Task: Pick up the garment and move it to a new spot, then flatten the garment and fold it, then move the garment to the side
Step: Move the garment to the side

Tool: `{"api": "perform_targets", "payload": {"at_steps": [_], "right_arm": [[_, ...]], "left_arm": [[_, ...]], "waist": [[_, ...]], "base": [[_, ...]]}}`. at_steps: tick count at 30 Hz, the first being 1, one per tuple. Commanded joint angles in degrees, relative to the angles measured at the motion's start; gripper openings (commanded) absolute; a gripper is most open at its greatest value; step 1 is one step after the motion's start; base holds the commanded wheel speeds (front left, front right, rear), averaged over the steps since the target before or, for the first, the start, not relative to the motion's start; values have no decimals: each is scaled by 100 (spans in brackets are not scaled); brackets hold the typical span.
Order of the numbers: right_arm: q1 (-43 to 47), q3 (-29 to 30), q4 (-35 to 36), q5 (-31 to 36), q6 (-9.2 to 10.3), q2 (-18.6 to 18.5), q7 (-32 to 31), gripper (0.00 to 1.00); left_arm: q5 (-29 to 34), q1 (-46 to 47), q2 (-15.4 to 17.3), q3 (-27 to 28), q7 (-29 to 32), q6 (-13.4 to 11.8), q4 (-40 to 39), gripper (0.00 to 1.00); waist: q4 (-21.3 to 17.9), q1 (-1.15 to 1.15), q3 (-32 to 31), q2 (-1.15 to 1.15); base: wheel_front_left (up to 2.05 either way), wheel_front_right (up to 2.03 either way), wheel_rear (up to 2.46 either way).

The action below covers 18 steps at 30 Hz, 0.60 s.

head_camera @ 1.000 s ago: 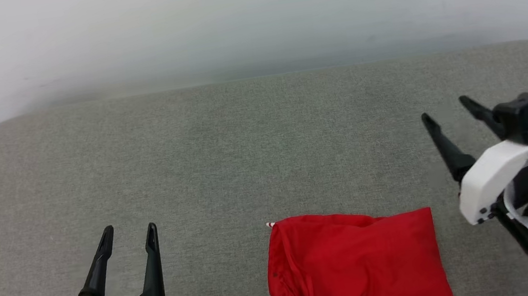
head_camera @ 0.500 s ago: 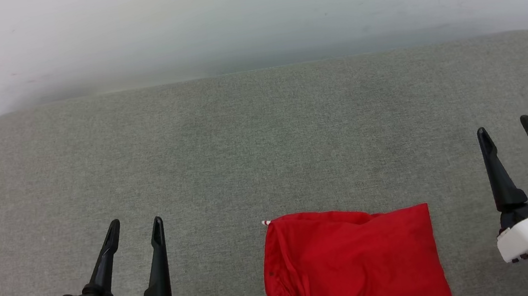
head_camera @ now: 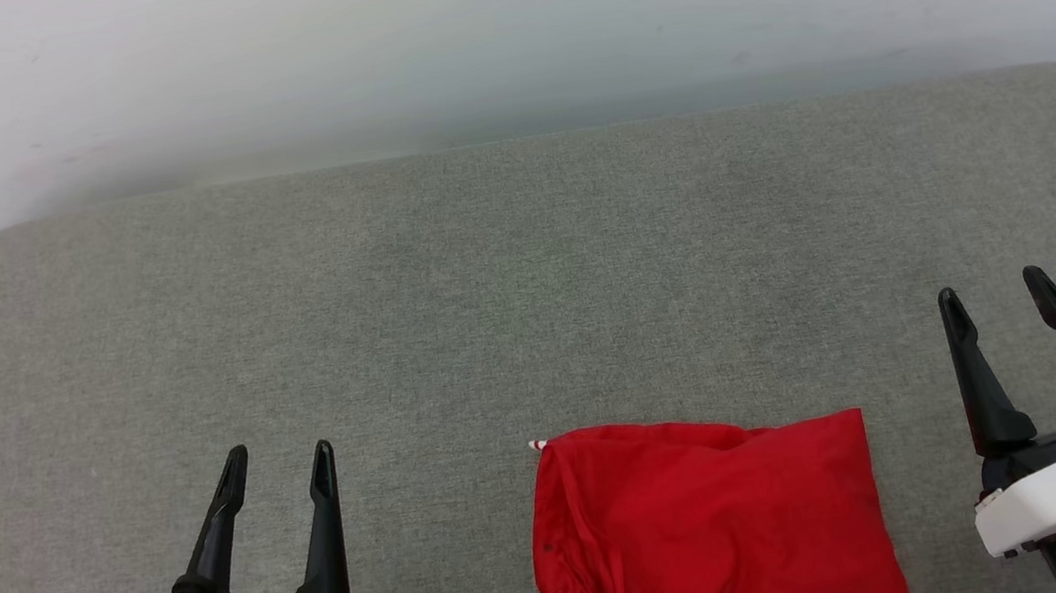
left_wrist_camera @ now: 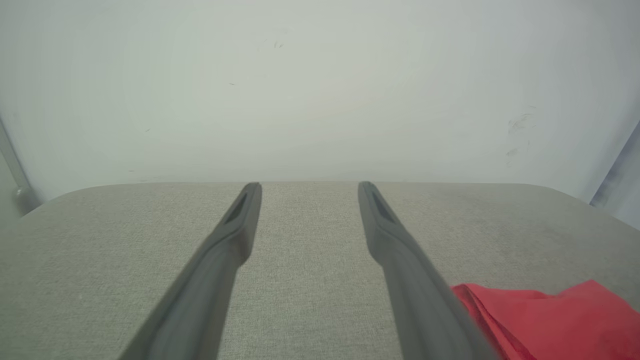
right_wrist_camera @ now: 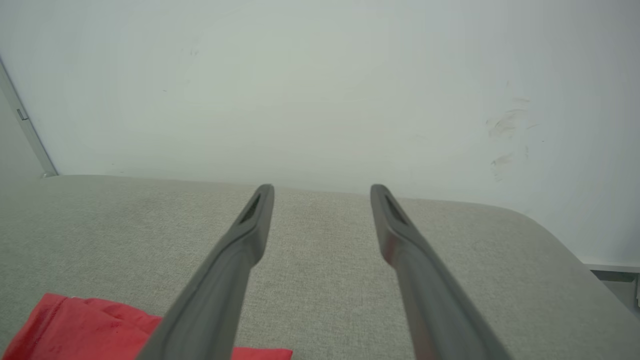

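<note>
The garment (head_camera: 708, 531) is a red shirt folded into a rough rectangle, lying on the grey cushion at the bottom centre-right of the head view, with red-white striped trim at its lower left edge. Its red cloth shows at the lower right of the left wrist view (left_wrist_camera: 550, 320) and at the lower left of the right wrist view (right_wrist_camera: 90, 327). My left gripper (head_camera: 277, 455) stands open to the left of the garment, nothing between its fingers. My right gripper (head_camera: 990, 288) stands open to the right of it, also empty. Neither touches the cloth.
The grey fabric cushion (head_camera: 487, 291) has rounded far corners and stretches bare beyond the garment. A pale wall (head_camera: 495, 28) rises right behind its far edge. A metal rail (right_wrist_camera: 25, 130) runs at the left of the right wrist view.
My right gripper has swung from raised and tilted at the right edge down to an upright pose at the lower right. The left gripper and the garment have hardly shifted.
</note>
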State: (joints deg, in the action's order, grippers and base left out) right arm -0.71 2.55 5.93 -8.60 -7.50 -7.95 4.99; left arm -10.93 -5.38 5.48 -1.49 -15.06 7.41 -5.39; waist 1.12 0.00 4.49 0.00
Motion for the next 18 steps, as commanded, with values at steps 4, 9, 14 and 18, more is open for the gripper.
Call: {"api": "perform_targets", "payload": {"at_steps": [4,9,14,18], "right_arm": [[85,49,33,-184,2,53,-245,100],[154,-117,209,-385,2,-157,-1148,100],[430,-333,446,-888,2,-329,-2990,100],[459,-178,611,-1056,1,-194,-3783,100]], "left_arm": [[16,21,22,-4,-14,5,-3,100],[17,93,49,-31,-14,5,2,100],[-7,174,63,-47,-13,5,2,100],[-35,254,54,-66,-14,5,7,100]], "waist": [[31,0,47,0],[85,0,168,0],[163,0,354,0],[223,0,470,0]], "base": [[0,0,0],[0,0,0],[0,0,0],[0,0,0]]}}
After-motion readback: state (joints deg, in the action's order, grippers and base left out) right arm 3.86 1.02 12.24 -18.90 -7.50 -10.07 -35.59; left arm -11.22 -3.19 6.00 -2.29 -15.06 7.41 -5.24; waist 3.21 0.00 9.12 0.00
